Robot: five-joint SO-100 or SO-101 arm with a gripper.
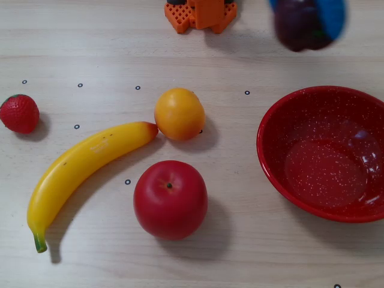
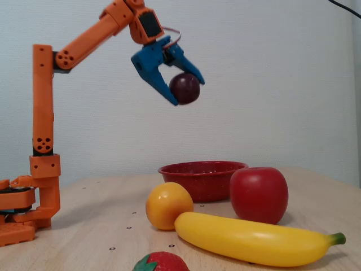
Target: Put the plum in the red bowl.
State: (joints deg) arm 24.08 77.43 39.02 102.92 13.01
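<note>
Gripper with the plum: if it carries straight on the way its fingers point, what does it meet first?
Probably the red bowl. The gripper, holding the plum high up, points down and rightward in this fixed view; nothing lies between, though depth is unclear.

pale wood-grain tabletop [image 1: 264,252] dotted with small black ring marks. resting directly on it in a fixed view: strawberry [image 1: 19,113] at far left, banana [image 1: 78,170] curving toward centre, its tip touching an orange [image 1: 179,114], apple [image 1: 170,200] just below, red bowl [image 1: 312,207] at right, well apart from the fruit. orange arm base [image 2: 22,217] bolted at the edge.
</note>
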